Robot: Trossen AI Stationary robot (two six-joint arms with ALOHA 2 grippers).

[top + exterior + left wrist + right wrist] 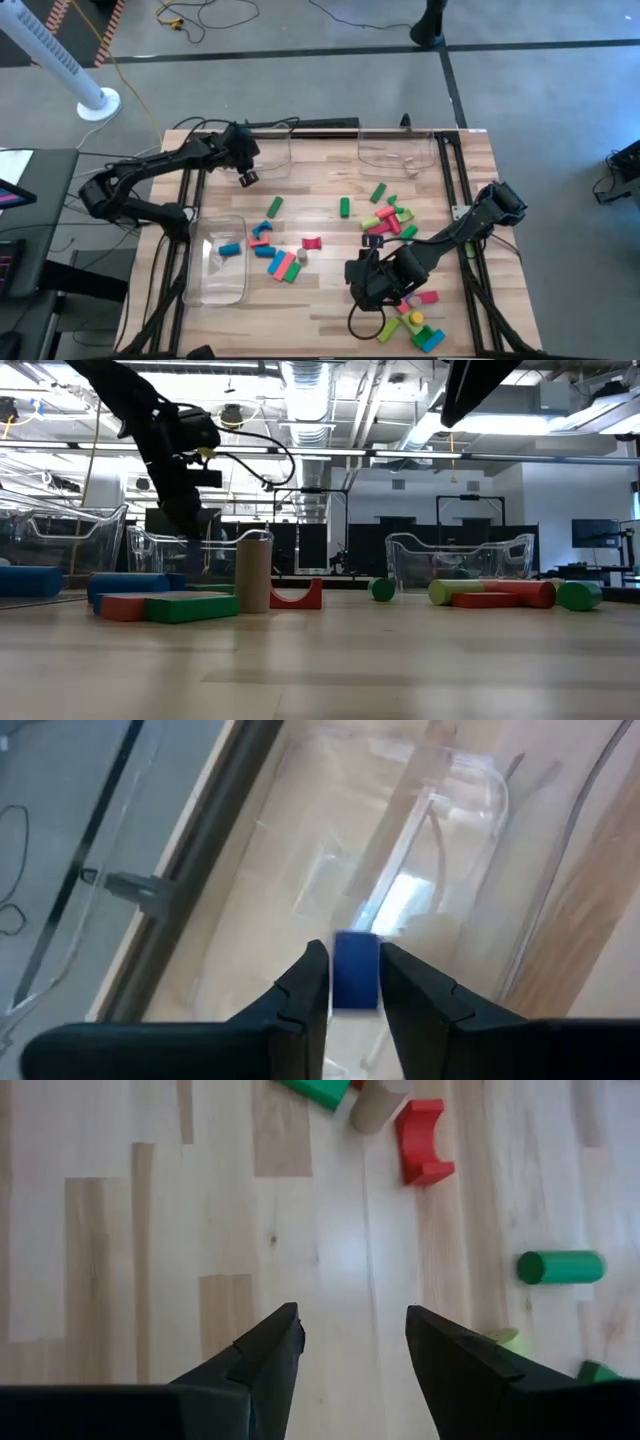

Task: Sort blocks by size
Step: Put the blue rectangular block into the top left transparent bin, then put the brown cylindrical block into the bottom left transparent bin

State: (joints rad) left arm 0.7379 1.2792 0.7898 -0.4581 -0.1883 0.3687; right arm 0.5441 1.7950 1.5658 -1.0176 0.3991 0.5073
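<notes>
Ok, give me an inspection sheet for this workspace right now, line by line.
Surface: wooden table.
Job's things: blocks scattered loose; red arch block; one blue block lies in a clear bin.
Clutter: nothing seen.
Grippers: left gripper over a far clear bin, small blue block between its fingers; right gripper open, empty, high over bare wood.
Cables: loose cords on the floor.
Surroundings: white fan, monitors.

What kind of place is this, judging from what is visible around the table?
Probably a robotics lab or workshop in an industrial hall: bare ceiling ducts and strip lights, a grey concrete floor with loose cables, and computer monitors beyond the light wooden table.
</notes>
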